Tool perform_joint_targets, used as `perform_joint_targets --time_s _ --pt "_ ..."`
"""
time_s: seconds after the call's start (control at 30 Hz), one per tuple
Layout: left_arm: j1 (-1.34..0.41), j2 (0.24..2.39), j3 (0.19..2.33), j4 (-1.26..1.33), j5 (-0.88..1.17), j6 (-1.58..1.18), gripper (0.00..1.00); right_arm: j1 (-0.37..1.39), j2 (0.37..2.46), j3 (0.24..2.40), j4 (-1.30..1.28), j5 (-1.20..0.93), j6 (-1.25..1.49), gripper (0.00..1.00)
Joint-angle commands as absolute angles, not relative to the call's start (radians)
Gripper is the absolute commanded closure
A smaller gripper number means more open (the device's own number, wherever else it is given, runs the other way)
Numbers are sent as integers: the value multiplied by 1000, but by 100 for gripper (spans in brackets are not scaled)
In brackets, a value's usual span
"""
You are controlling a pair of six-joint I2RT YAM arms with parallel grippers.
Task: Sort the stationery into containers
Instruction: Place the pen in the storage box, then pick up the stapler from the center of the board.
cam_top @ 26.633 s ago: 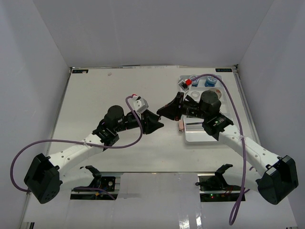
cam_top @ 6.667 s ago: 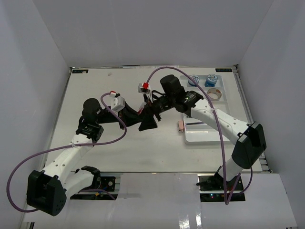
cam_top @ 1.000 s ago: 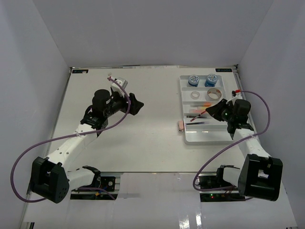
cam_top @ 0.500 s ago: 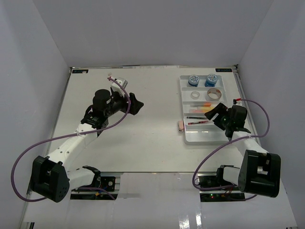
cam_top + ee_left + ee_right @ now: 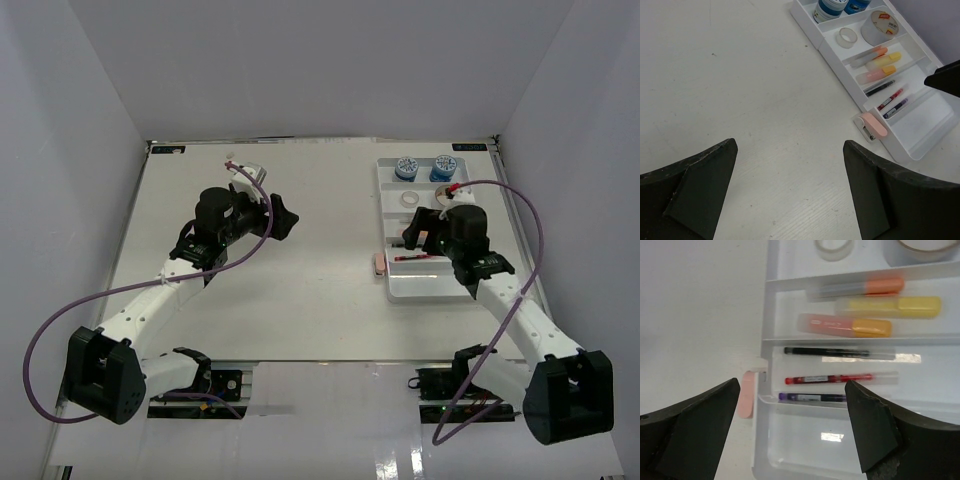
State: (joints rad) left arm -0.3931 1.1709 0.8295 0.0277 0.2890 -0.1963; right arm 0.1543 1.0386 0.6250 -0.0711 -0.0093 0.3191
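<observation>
The white divided tray [image 5: 430, 285] sits at the right of the table. It holds two blue-white tubs [image 5: 406, 167], two tape rolls [image 5: 879, 27], three highlighter-like pieces in orange, yellow [image 5: 890, 306] and pink, and black, red [image 5: 840, 378] and purple pens. A pink piece [image 5: 378, 263] lies on the table against the tray's left wall. My right gripper [image 5: 792, 385] hovers open over the pen compartment, holding nothing. My left gripper [image 5: 789, 145] is open and empty above bare table, left of centre.
The tray's nearest compartment [image 5: 840, 440] has nothing in it. White walls close the table on the left, back and right. The right arm's purple cable [image 5: 520, 210] loops over the tray's right side.
My right gripper has opened and let the red pen drop into the tray beside the black one, then swung left over the tray. The left arm has moved and opened its gripper.
</observation>
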Motion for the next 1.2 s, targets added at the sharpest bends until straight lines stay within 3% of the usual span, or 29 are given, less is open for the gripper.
perform_joint_targets --time_s 0.0,0.4,0.9,1.17 --pt "-396 1154 868 8 245 -196 2 329 1064 724 -162 142 230 8" --pt "-396 1150 867 5 196 -186 2 658 1322 893 -267 301 305 10" --pt "-396 1160 873 5 204 -186 2 704 1399 859 -230 267 337 27" --pt "-394 1164 873 5 215 -189 2 706 1440 850 -233 288 353 31"
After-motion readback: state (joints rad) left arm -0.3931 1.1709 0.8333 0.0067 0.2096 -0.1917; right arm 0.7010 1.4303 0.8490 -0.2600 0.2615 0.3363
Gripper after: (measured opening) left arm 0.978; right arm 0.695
